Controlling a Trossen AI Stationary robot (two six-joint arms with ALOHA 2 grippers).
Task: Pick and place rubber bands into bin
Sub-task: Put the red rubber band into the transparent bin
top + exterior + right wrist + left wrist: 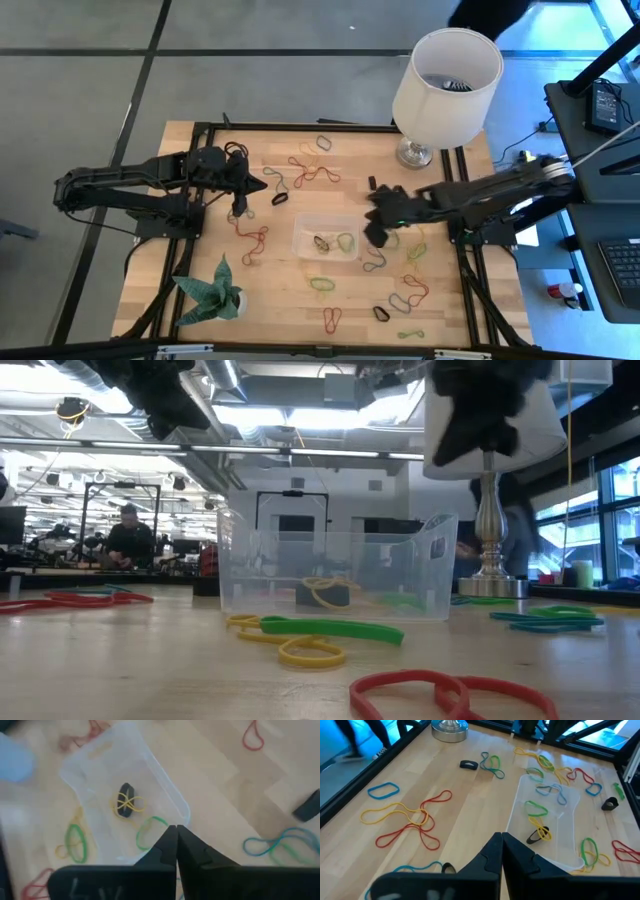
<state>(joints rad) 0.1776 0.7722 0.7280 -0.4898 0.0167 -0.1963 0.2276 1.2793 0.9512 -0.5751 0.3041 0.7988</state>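
Bin: clear tray (326,238) in the middle of the wooden table (200,262), between the two arms.
Bin contents: a yellow band wound over a black one (127,804), and a green band (148,831) near the bin wall closest to the right gripper.
Bands on table: loops in red, yellow, green, blue and black lie scattered all round the bin; a green and yellow pair (312,632) lies just in front of it in the low view, and a red one (450,693) nearer the camera.
Left gripper: (240,205) over the table left of the bin, well apart from it; fingers (492,855) pressed together, nothing between them.
Right gripper: (377,232) just beside the bin's right edge, raised above the table; fingers (170,847) closed tip to tip, with no band seen between them.
Lamp: white shade (446,85) on a metal base at the table's far right corner.
Plant: green folded-paper plant (210,290) at the near left corner.
Room: a person (128,538) sits at a desk far behind.
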